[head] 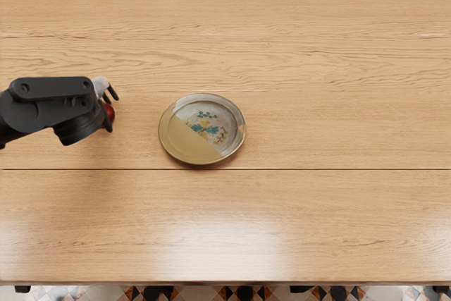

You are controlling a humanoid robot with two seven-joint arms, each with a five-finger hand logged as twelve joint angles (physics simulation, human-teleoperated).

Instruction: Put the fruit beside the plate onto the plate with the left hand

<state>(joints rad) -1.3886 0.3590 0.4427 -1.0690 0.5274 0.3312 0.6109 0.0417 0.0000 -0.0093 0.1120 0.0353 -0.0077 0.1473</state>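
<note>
Where the left arm comes in over the left edge of the tabletop point(317, 209), its black robot hand point(88, 107) sits low over a red fruit point(109, 112). Only a small part of the fruit shows at the hand's right side. Whether the robot hand grips the fruit or only covers it cannot be told. The plate point(180, 144), gold-rimmed with a painted centre, lies near the middle of the tabletop, to the right of the fruit and apart from it.
</note>
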